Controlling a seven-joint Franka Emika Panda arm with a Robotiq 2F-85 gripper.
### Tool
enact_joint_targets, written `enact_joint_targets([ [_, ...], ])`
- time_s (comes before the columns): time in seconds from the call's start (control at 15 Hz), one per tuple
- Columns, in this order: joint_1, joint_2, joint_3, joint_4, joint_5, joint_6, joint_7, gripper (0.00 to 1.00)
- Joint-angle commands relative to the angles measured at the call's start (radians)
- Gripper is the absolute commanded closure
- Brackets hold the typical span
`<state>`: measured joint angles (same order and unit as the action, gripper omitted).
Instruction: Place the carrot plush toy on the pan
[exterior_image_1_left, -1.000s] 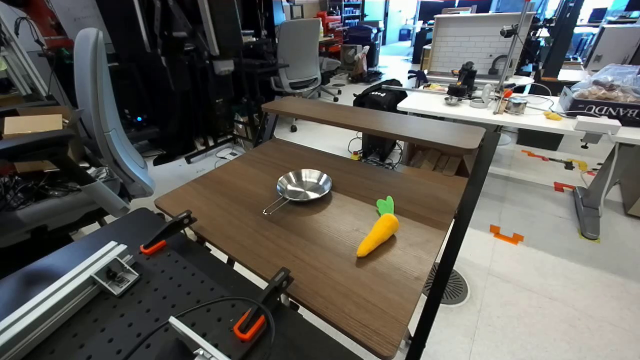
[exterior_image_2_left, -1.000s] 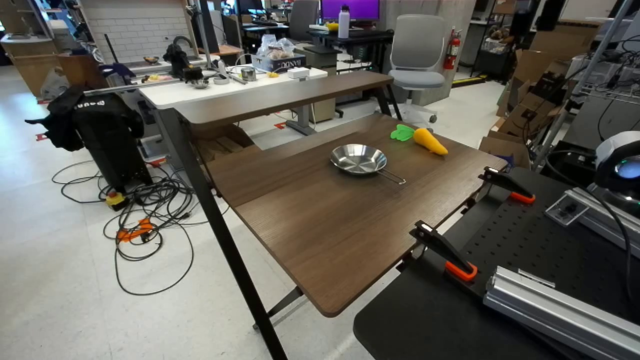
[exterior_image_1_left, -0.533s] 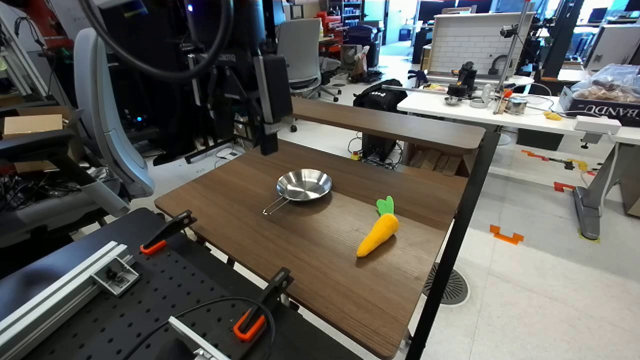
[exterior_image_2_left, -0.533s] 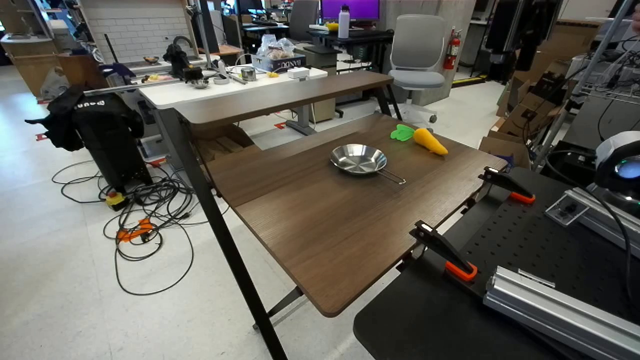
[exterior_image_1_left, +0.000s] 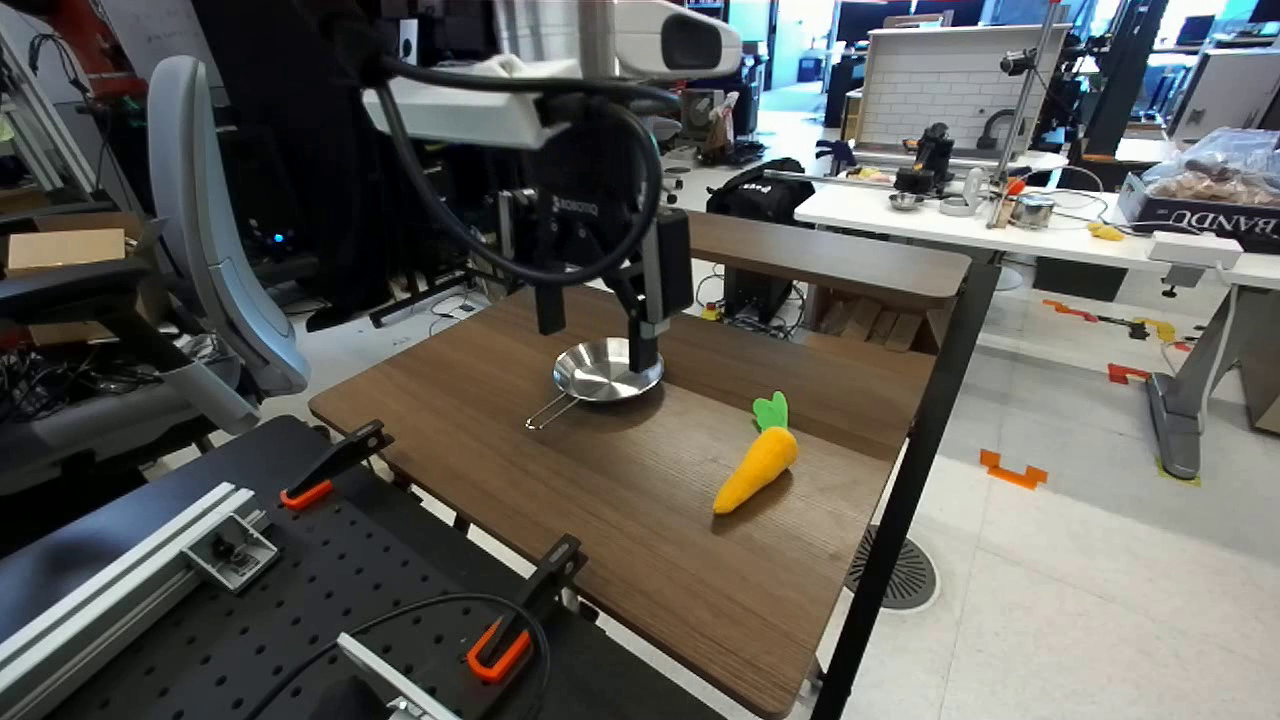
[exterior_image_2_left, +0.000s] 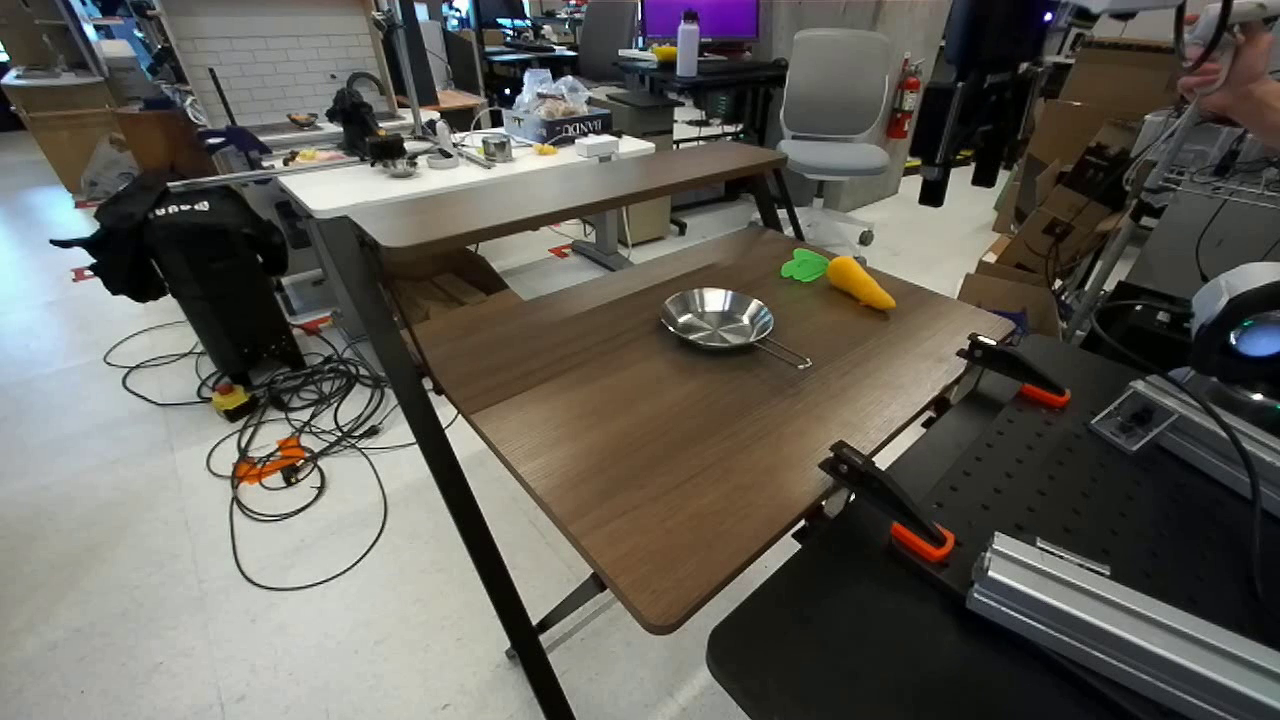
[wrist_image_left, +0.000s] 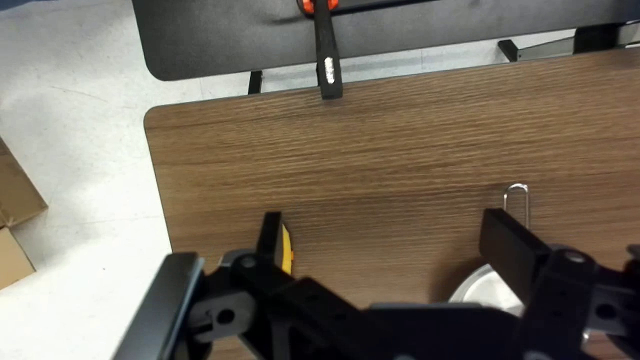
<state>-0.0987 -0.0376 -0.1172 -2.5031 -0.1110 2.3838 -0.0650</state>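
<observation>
The carrot plush toy (exterior_image_1_left: 757, 470), yellow-orange with a green tuft, lies on the brown table; it also shows in an exterior view (exterior_image_2_left: 858, 283). The shiny silver pan (exterior_image_1_left: 588, 378) with a thin wire handle sits on the same table, apart from the carrot, and in an exterior view (exterior_image_2_left: 715, 322). My gripper (exterior_image_1_left: 597, 335) is open and empty, high above the table, and shows in an exterior view (exterior_image_2_left: 960, 182). In the wrist view, between the wide-apart fingers (wrist_image_left: 384, 235), a sliver of the carrot (wrist_image_left: 286, 252) shows by the left finger; the right finger partly hides the pan (wrist_image_left: 477, 290).
A raised brown shelf (exterior_image_1_left: 760, 245) runs along the table's far side. A black perforated bench (exterior_image_1_left: 330, 600) adjoins the table, with black and orange clamps (exterior_image_1_left: 545, 590) at the edge. A person's hand (exterior_image_2_left: 1245, 85) shows at the right of an exterior view.
The arm and open gripper have come into view and moved down and over toward the table. The carrot and the pan have not moved.
</observation>
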Motion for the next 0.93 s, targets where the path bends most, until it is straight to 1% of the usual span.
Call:
enact_joint_targets([
  [0.0,-0.014,0.155,-0.009,0.12,0.018,0.039,-0.05,0.0],
  [0.4,-0.029,0.345,-0.005,0.279,0.018,0.049,-0.057,0.0],
  [0.87,-0.064,0.526,-0.007,0.448,0.01,0.039,-0.063,0.0],
])
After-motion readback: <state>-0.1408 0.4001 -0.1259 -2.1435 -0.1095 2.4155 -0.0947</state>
